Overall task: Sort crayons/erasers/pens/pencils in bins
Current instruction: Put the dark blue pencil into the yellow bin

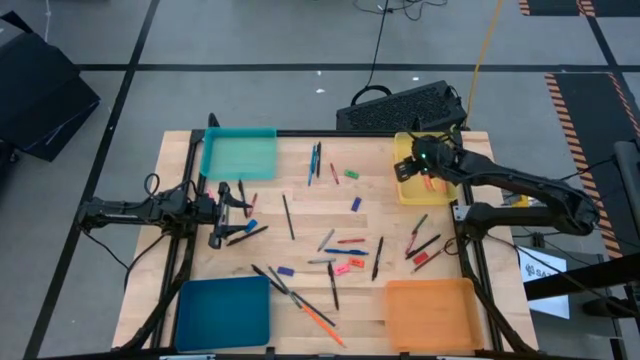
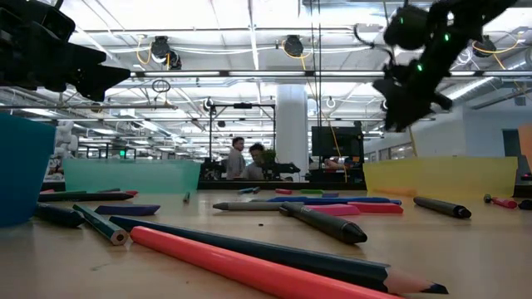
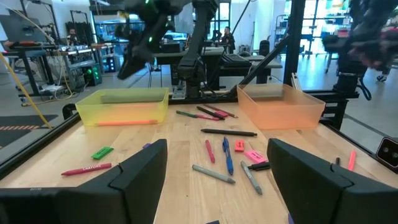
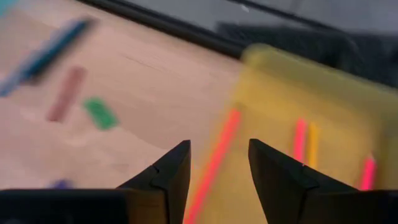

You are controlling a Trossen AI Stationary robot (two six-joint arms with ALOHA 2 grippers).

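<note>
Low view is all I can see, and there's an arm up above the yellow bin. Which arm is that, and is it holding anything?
Observer: That's the right gripper, over the yellow bin. Its fingers are open with nothing between them.
Operator: What's in that bin?
Observer: Pencils, several orange and pink ones lying on its floor.
Operator: And the other arm?
Observer: The left gripper is at the table's left side, near the teal bin, open and empty.
</note>
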